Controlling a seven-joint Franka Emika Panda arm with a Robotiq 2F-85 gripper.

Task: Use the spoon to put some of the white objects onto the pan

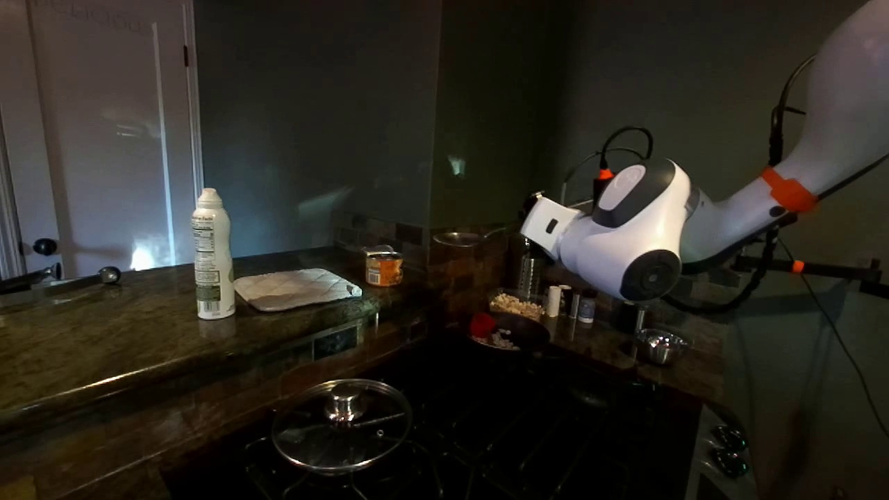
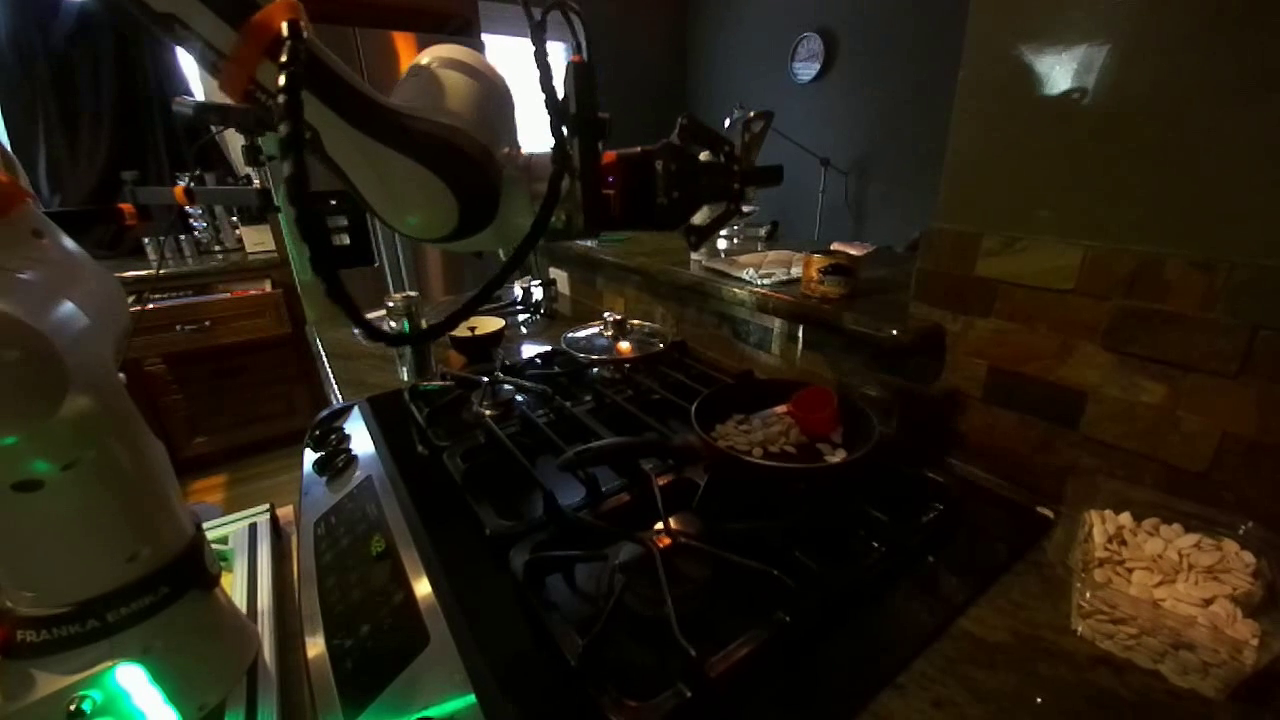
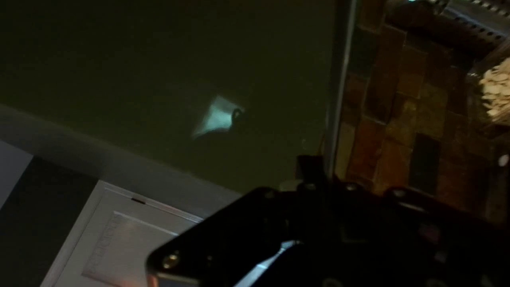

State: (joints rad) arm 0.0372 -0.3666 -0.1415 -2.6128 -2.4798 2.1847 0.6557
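Pan (image 2: 860, 428): round and dark; set on the stove (image 2: 830, 590), close to the raised desk (image 1: 125, 340).
White pieces (image 2: 755, 433): one portion in the pan; a further portion in the clear tub (image 2: 1078, 600).
Red scoop (image 2: 816, 411): inside the pan in both exterior views, beside the white pieces.
Spoon (image 1: 462, 239): metal; in an exterior view, left of the arm (image 1: 618, 229), thin end toward the arm.
Pincer (image 2: 762, 177): jaws together; raised, well apart from the pan; tips directed right in an exterior view. They clamp the spoon.
Clear tub: on the lower desk (image 2: 1000, 660), near right in an exterior view.
Glass lid (image 1: 319, 441): on the near part of the stove in an exterior view, knob up.
Raised desk, left to right: white bottle (image 1: 214, 257), upright; pale pad (image 1: 298, 288), flat, just beside the bottle; orange can (image 1: 384, 269).
Small jars (image 1: 587, 310): between the clear tub and the metal bowl (image 1: 660, 353), far side, in an exterior view.
Wrist view: wall (image 3: 139, 79) ahead; door (image 3: 127, 239) at left.
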